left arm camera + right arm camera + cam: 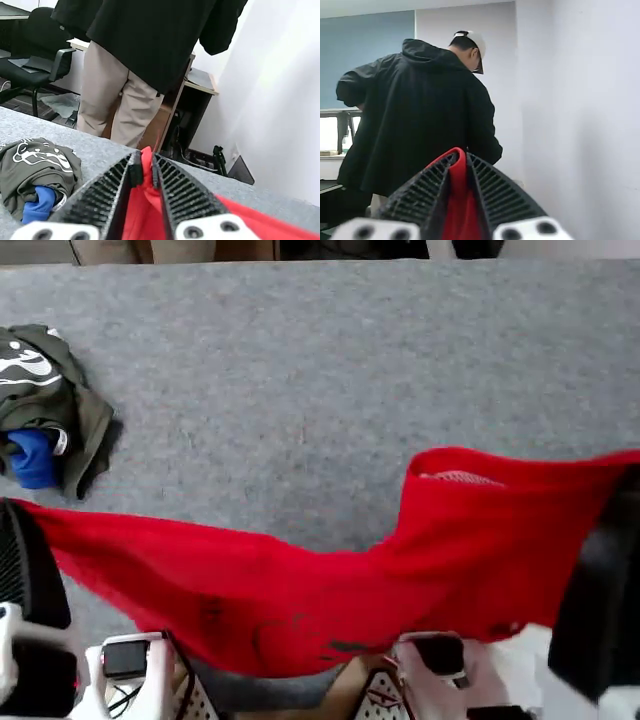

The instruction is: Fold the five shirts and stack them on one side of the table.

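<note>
The left hand (142, 161) is pinched tight on one end of the red shirt (300, 590). A bit of red cloth pokes up between its two black, bumpy fingers (105, 187). The right hand (459, 156) is pinched tight on the other end of the same shirt, with red cloth between its fingers too. The red shirt is pulled out long between the two hands. It goes across the near part of the grey surface (320, 370), from the left side to the right side. It is thin at the left end and wide at the right end. I cannot tell if it touches the surface. Farther back, at the left edge of the surface, a dark green shirt (50, 380) with white print lies bunched up. A blue cloth (30, 462) peeks out from under it. This pile is near the red shirt's thin end.
</note>
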Available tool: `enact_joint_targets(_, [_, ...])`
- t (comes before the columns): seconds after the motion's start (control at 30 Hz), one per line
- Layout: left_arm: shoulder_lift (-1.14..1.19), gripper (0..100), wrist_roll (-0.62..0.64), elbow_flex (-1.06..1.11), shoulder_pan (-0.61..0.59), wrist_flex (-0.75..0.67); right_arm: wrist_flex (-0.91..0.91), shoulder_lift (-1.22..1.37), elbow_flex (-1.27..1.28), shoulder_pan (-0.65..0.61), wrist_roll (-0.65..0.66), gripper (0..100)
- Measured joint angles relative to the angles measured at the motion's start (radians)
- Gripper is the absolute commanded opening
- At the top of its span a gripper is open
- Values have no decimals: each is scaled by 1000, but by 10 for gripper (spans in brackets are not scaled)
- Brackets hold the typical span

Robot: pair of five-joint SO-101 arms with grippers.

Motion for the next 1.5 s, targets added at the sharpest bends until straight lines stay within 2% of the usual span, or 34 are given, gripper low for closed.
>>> enact_joint_targets(0.2, [0, 18, 0, 121, 0, -9, -98, -3, 252, -26, 0, 4])
enact_joint_targets(0.3, [2, 18, 0, 295, -6, -126, -164, 29, 445, -43, 0, 4])
enact_joint_targets(0.43, [6, 18, 2, 600, -89, -399, -308, 124, 692, -58, 0, 4])
enact_joint_targets(0.67, [135, 18, 52, 1195, -195, -1125, -628, 299, 1023, -61, 0, 4])
enact_joint_targets(0.77, [209, 18, 52, 1292, -207, -1378, -778, 404, 1065, -51, 0, 4])
enact_joint_targets(0.9, [354, 18, 55, 1293, -206, -1556, -908, 549, 1060, -48, 0, 4])
enact_joint_targets(1.07, [597, 18, 55, 1188, -206, -1591, -925, 736, 934, -48, 0, 4])
enact_joint_targets(1.2, [706, 18, 55, 1106, -204, -1585, -790, 812, 789, -48, 0, 4])
enact_joint_targets(1.33, [710, 18, 55, 1034, -204, -1448, -580, 816, 660, -46, 11, 4])
enact_joint_targets(1.5, [698, 18, 46, 951, -204, -1171, -376, 819, 585, -44, 178, 4])
